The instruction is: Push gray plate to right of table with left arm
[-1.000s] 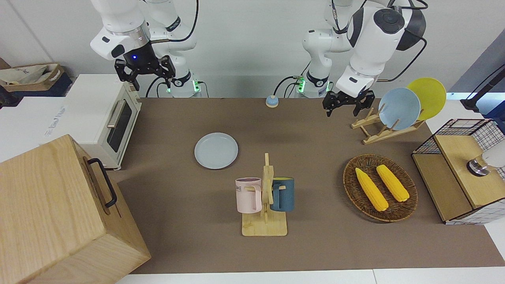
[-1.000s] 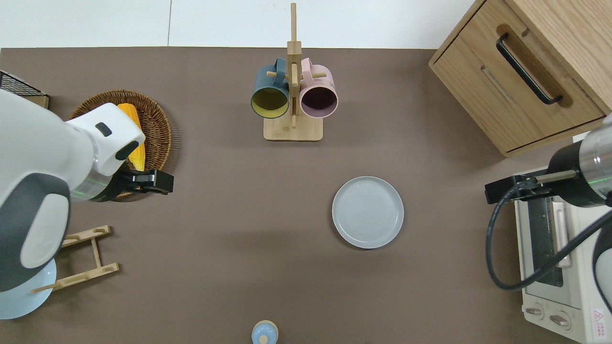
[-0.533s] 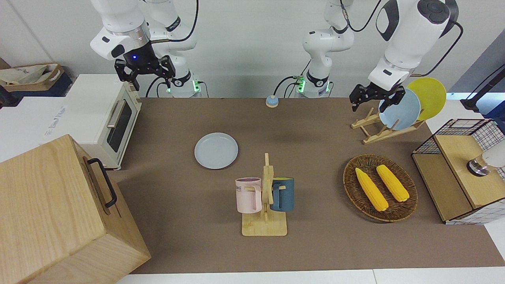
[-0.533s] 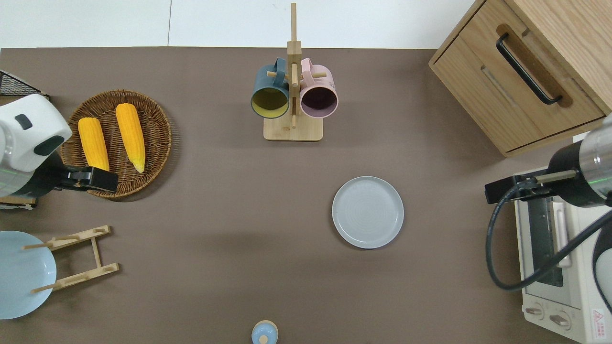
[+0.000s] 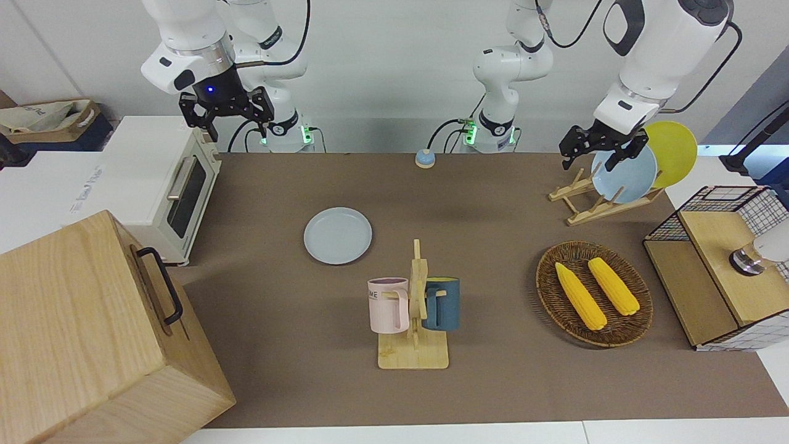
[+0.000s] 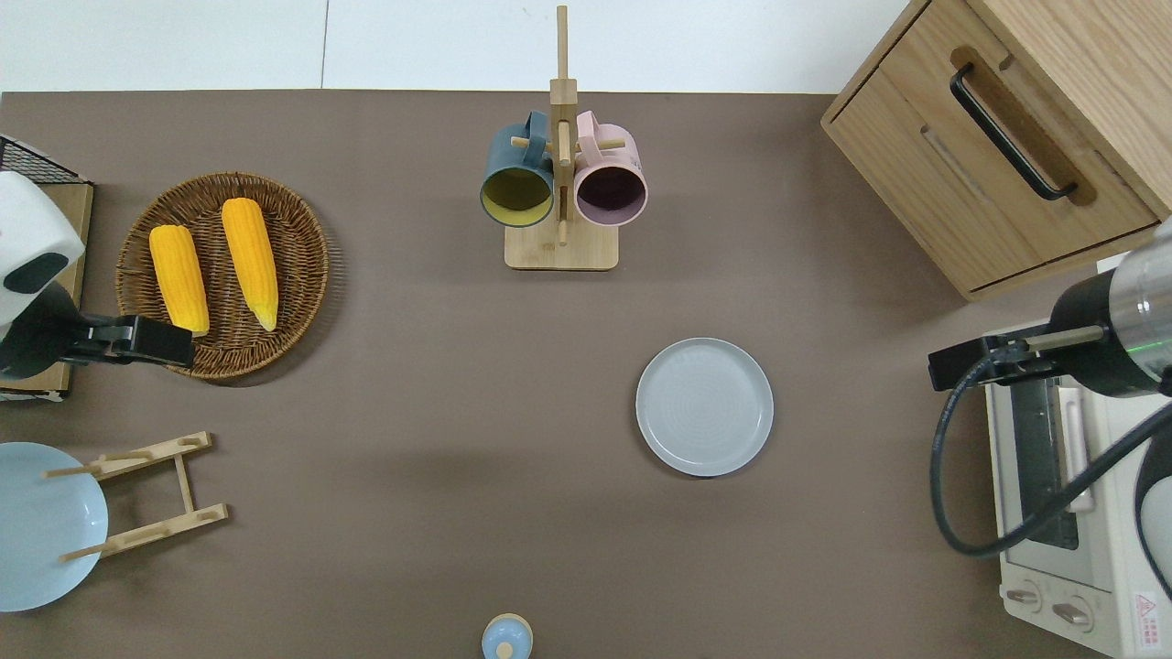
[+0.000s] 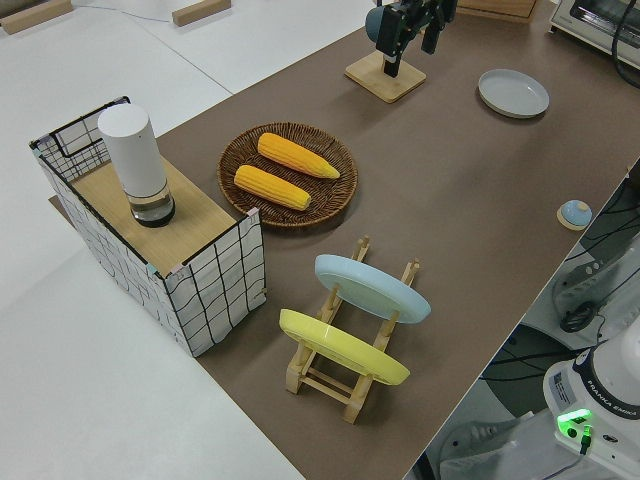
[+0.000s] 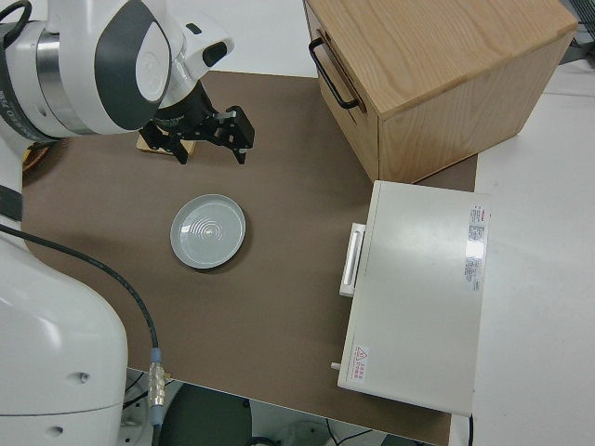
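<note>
Scene: We find the gray plate [image 6: 704, 406] lying flat on the table [image 6: 421, 476], toward the right arm's end, nearer the robots than the mug rack [image 6: 560, 183].
Left gripper: Our left gripper [image 5: 597, 145] hangs with fingers spread, over the edge of the wicker basket [image 6: 224, 273] at the left arm's end, well apart from the plate.
Right arm: Parked; the right gripper [image 5: 226, 111] also shows its fingers spread.
Step in hand: We judge the plate is not yet engaged by the left arm.
Doing it well: We would come down low just beside the rim on the left arm's side, then sweep level toward the toaster oven [image 5: 161, 188], stopping short of it.
Writing: The pink mug [image 5: 388, 304] shows letters, seemingly "ME"; the oven's lettering stays unreadable to us.
</note>
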You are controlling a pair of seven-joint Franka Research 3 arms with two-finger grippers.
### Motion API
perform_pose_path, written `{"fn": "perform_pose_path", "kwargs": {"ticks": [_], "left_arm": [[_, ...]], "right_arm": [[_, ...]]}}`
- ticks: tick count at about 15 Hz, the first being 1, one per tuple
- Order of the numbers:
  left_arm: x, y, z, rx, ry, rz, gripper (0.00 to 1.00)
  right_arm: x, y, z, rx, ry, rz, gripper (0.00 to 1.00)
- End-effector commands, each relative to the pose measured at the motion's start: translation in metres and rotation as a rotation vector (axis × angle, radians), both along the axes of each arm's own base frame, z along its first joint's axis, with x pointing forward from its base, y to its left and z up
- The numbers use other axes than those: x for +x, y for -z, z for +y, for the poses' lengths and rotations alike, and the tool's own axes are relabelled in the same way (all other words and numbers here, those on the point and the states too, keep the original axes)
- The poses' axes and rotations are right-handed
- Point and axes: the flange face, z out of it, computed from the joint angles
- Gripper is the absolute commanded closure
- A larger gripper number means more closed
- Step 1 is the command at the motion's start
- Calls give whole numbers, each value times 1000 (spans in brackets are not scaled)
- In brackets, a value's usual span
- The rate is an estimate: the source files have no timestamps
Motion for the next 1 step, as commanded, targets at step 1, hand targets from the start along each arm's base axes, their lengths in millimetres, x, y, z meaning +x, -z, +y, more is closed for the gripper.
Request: {"fn": "perform_pose_path", "kwargs": {"ticks": [1], "left_arm": [[1, -4, 11, -29, -6, 12, 7]], "right_arm": [[-3, -3, -3, 7, 4, 6, 17]]}}
